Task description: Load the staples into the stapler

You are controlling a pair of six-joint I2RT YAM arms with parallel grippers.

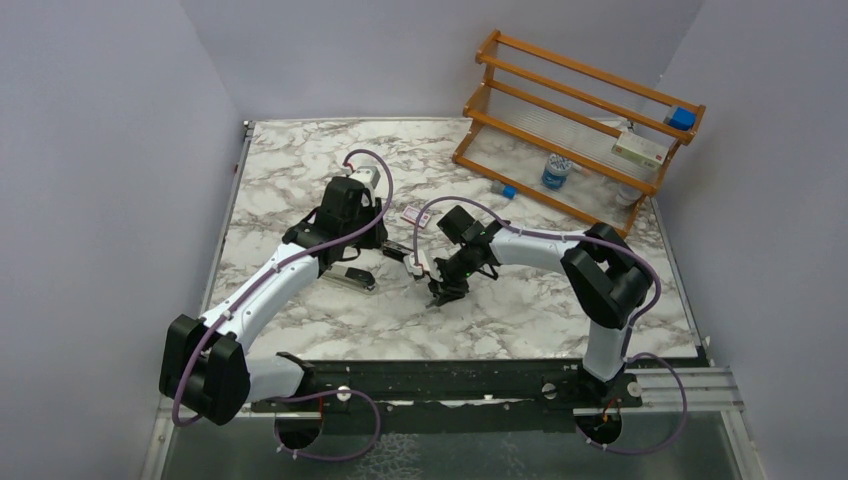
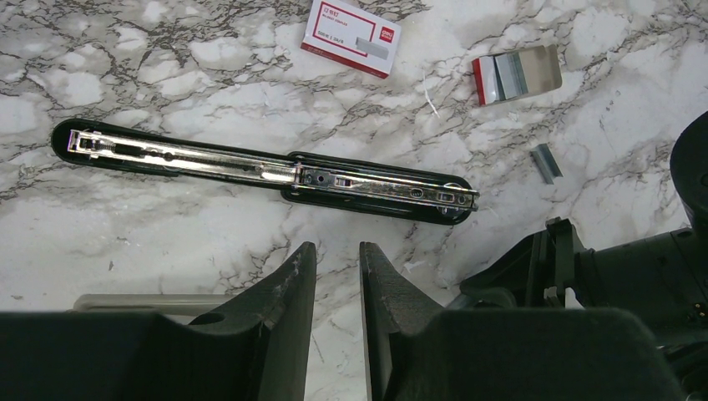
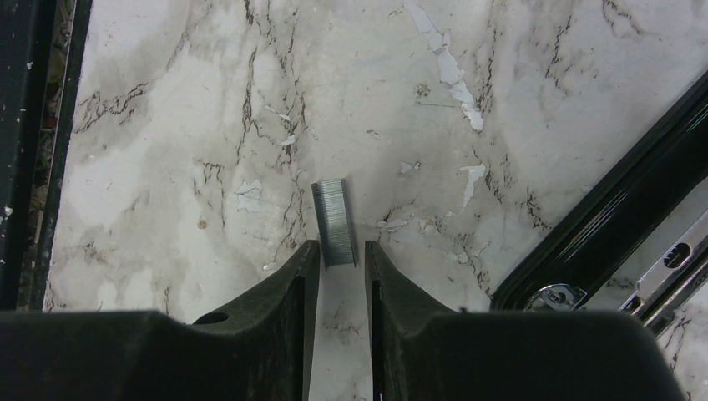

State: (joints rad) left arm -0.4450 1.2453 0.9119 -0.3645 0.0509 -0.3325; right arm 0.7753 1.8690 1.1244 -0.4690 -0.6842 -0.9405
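My right fingers (image 3: 294, 288), narrowly apart, straddled the staple strip (image 3: 332, 217), which I judged light, brittle, best pinched across its long sides.

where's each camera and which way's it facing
Top external: above and behind the robot, facing down on the table; left arm, right arm show.
Left wrist: on its arm, facing down at the opened stapler; left end effector at bottom.
Right wrist: on its arm, facing down at a staple strip; right end effector at bottom.
Shared: all three views show the stapler.
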